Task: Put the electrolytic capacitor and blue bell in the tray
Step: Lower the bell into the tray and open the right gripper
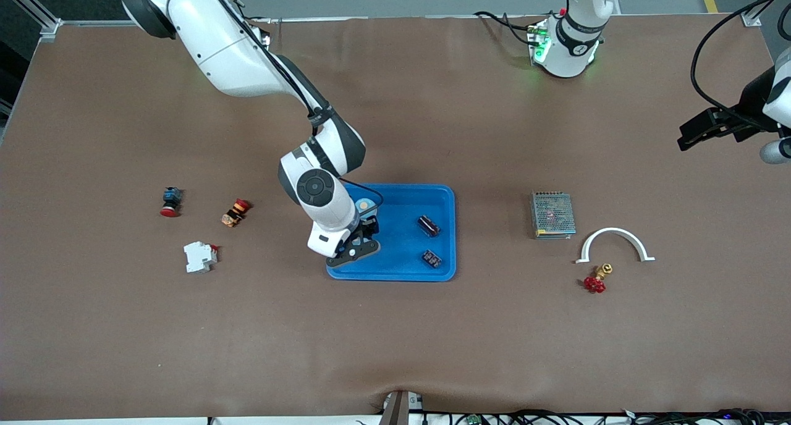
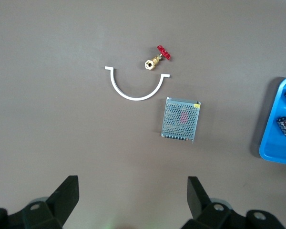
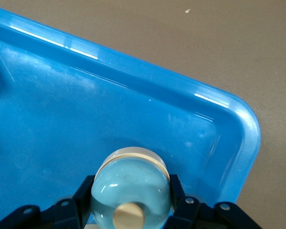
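Right end effector (image 3: pixel 131 202) is clamped on the blue bell (image 3: pixel 132 187) over a corner of the tray (image 1: pixel 442 197); the smooth, rigid, likely slippery dome is gripped across its sides, while the left end effector (image 2: pixel 132 193) waits spread apart above the worktop (image 1: pixel 395 351).

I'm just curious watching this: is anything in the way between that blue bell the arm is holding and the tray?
Nothing visible. The right gripper is shut on the blue bell directly over a bare corner of the tray; the two capacitors in it lie well apart.
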Available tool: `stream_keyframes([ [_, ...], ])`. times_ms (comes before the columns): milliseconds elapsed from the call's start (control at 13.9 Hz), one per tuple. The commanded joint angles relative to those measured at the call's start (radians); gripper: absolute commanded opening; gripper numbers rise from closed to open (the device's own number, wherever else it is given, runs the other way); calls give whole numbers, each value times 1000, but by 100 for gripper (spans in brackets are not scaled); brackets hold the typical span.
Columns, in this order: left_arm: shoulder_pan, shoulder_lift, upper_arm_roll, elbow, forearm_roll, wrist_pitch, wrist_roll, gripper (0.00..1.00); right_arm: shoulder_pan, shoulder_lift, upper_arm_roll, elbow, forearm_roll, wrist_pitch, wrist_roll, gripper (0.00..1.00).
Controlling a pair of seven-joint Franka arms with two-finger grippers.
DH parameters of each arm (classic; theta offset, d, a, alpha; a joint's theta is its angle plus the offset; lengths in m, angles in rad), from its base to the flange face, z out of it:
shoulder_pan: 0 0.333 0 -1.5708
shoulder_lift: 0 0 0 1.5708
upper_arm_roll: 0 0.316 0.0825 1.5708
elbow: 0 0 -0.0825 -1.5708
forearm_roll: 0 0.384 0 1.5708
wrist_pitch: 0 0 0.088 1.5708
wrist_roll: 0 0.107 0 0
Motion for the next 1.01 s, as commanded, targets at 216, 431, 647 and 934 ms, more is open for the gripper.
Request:
stream_keyframes([
  [216, -7, 19, -12, 14, 31, 51, 18, 100, 24, 34, -10, 26, -5, 28, 29, 46],
  [431, -5, 11, -12, 13, 31, 48, 20, 100, 26, 44, -10, 23, -8, 49, 29, 46],
  [647, -5, 7, -12, 14, 31, 40, 18, 100, 26, 53, -11, 23, -10, 60, 29, 46],
  [934, -4, 7, -35, 16, 31, 38, 9, 100, 23, 51, -11, 23, -7, 60, 29, 100],
])
